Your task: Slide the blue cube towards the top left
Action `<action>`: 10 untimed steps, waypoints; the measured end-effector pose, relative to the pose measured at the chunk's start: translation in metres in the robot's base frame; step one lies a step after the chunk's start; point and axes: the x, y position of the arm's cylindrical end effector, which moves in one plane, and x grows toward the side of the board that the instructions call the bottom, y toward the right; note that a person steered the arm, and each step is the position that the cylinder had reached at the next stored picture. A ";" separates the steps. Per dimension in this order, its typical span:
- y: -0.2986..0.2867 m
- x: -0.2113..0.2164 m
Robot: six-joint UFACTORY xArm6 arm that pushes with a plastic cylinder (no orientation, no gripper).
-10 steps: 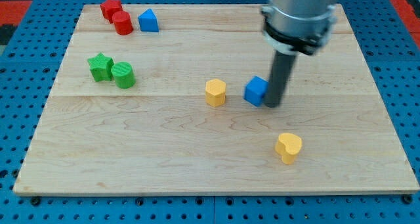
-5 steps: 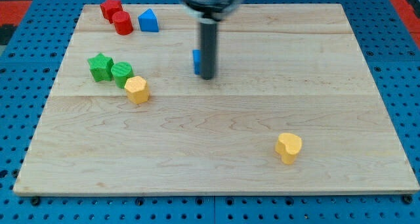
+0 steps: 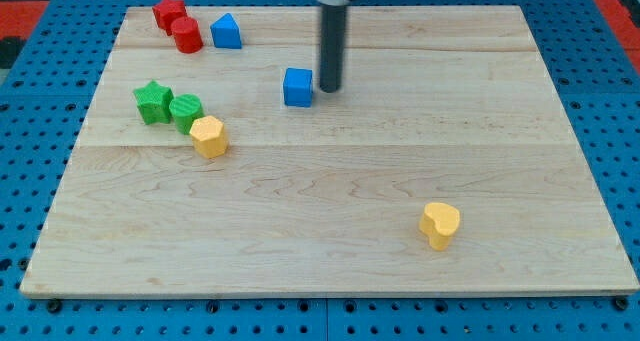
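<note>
With the blue cube (image 3: 297, 86) up-left of the counter's (image 3: 330, 241) middle and my tip (image 3: 329, 89), a bare rod tool holding nothing, just right of it, push from its lower-right corner, steering clear of the blue wedge (image 3: 227, 31).

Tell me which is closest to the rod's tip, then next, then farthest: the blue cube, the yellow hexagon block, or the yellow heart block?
Measured from my tip in the camera view:
1. Blue cube, just on the tip's left, about touching it.
2. Yellow hexagon block, farther toward the view's left and lower, beside the green cylinder.
3. Yellow heart block, alone toward the view's bottom right.
</note>
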 end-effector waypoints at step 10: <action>-0.008 0.031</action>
